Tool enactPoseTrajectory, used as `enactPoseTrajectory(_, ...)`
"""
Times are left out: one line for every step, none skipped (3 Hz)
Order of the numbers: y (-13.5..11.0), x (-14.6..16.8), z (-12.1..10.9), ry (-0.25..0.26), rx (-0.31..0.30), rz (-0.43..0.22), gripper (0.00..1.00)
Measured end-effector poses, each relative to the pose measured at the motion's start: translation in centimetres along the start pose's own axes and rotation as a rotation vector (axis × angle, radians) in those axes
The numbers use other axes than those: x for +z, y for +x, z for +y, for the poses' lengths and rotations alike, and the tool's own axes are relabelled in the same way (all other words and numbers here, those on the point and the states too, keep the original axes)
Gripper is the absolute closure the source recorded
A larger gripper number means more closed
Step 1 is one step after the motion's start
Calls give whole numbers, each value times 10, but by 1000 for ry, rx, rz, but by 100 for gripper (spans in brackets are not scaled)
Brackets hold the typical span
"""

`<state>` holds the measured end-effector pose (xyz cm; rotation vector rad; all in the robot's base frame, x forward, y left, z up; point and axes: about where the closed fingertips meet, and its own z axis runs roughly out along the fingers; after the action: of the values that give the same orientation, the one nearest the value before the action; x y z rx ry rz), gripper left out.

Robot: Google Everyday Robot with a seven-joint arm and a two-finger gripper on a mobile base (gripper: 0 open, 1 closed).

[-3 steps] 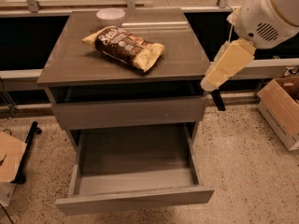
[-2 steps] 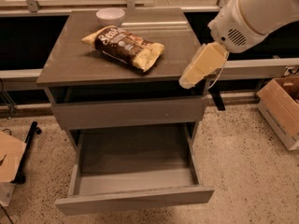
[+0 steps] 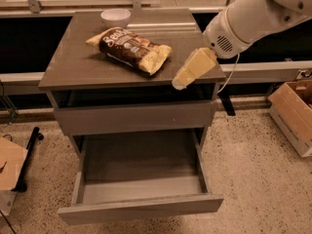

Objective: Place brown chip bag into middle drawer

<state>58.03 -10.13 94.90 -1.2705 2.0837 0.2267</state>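
The brown chip bag (image 3: 130,49) lies flat on the cabinet top (image 3: 73,62), left of centre, with its dark middle and yellow-tan ends showing. The middle drawer (image 3: 141,209) is pulled out wide below, and its bare grey floor holds nothing. My gripper (image 3: 179,83) hangs from the white arm (image 3: 248,18) above the right front part of the cabinet top. It is a short way right of the bag, does not touch it, and holds nothing.
A small white bowl (image 3: 115,17) stands at the back of the cabinet top, behind the bag. A closed grey drawer front (image 3: 134,118) sits above the open drawer. A cardboard box (image 3: 295,113) stands on the floor at the right. Flat cardboard (image 3: 9,165) lies at the left.
My gripper and arm have moved left, from beyond the cabinet's right edge to over its top, closer to the chip bag. The bag and the drawer have not moved.
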Motion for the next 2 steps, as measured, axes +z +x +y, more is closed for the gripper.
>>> enactPoseTrajectory(-14,42,-3,7,99,-45,0)
enactPoseTrajectory(-37,81,-12,10,167,-111,0)
